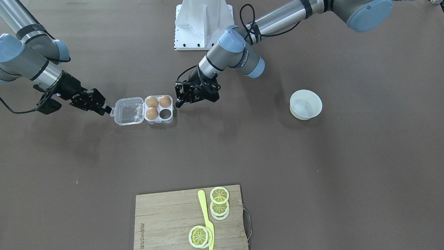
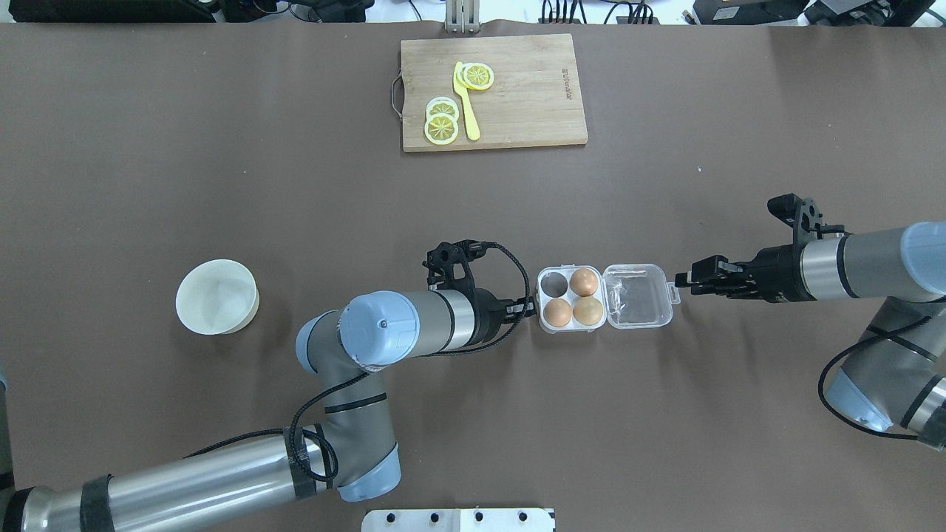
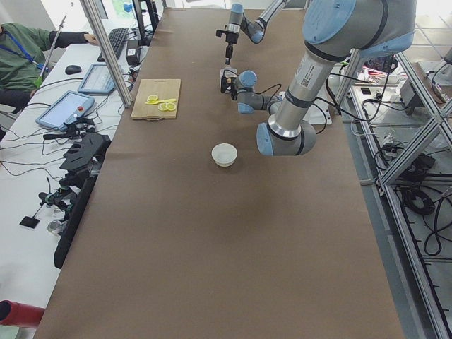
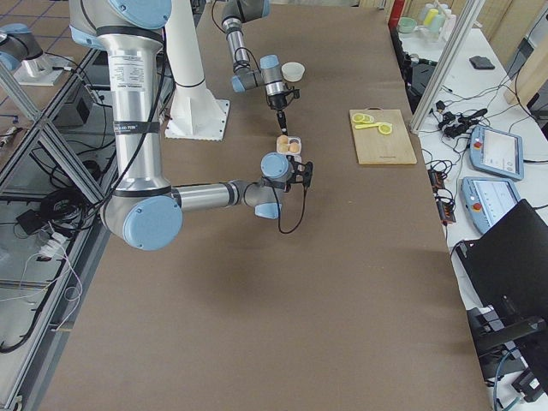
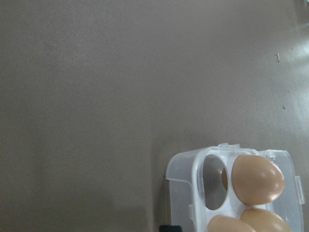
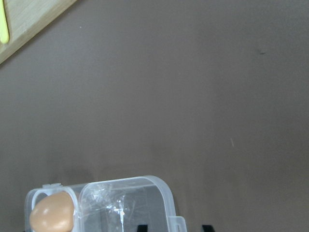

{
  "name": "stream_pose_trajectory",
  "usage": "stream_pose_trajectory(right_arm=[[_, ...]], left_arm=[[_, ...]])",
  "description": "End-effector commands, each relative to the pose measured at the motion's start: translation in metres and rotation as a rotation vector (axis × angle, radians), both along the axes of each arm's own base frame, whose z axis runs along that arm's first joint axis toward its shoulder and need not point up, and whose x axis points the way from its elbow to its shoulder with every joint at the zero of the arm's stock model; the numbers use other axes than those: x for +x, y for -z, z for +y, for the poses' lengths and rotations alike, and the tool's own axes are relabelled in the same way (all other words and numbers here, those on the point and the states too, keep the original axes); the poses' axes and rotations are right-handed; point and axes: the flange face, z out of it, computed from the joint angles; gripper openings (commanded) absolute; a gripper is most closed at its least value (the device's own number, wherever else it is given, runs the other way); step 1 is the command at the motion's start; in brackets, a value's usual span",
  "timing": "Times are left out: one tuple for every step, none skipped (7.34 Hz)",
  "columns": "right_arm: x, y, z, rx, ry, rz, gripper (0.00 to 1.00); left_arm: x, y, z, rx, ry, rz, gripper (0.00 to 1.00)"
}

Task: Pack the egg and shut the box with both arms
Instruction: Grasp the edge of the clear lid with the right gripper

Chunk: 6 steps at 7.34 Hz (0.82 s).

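Count them up: one small clear plastic four-cell egg box (image 2: 570,297), three smooth orange-brown eggs (image 2: 584,281) seated in it, one cell (image 2: 553,281) open, and two silver-grey arms with one black claw each. Off to the side there's one round white bowl (image 2: 217,296) and one bamboo cutting board (image 2: 532,89) carrying one yellow plastic knife (image 2: 465,111) and two clusters of lemon slices (image 2: 441,127), overlapped too much to count. The box lies opened out flat, and its long axis runs straight from claw to claw. The egg tray end faces the left claw (image 1: 178,103), the clear hinged lid (image 2: 639,299) faces the right claw (image 2: 685,281), and the small latch tab (image 2: 673,290) points right at that claw. From overhead every egg reads round, so each stands on end, long axis up and down; which end is up, can't tell. Left claw now: fingers look pressed together, tip just beside the tray's outer edge, and the nearest egg is the one in the robot-side corner; whether it touches the tray, can't tell. The open cell sits on the left claw's side too, in the row away from the robot. Right claw: the wrist view shows its two fingertips (image 6: 141,227) spread, one on each side of the latch tab
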Motion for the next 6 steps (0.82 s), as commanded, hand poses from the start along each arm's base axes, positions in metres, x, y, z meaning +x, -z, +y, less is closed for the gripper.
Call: stream_pose_trajectory(right_arm=[[-0.003,-0.003,0.003,0.013,-0.005,-0.013,0.37],[-0.004,-0.003,0.004,0.012,-0.003,-0.013,0.32],[-0.005,-0.003,0.005,0.008,-0.003,-0.014,0.32],[-0.007,-0.004,0.006,0.008,-0.005,-0.011,0.32],[-0.009,-0.004,0.008,0.008,-0.007,-0.011,0.32],[-0.010,-0.004,0.009,0.008,-0.006,-0.011,0.32]], left_arm=[[0.000,-0.002,0.000,-0.001,-0.001,-0.002,0.00],[0.001,-0.002,0.002,-0.001,-0.004,-0.002,0.00],[0.002,-0.002,0.005,-0.001,-0.007,-0.002,0.00],[0.003,-0.002,0.005,-0.001,-0.007,-0.002,0.00],[0.005,-0.002,0.009,0.001,0.001,-0.001,0.00],[0.006,-0.001,0.011,0.002,0.001,0.001,0.00]])
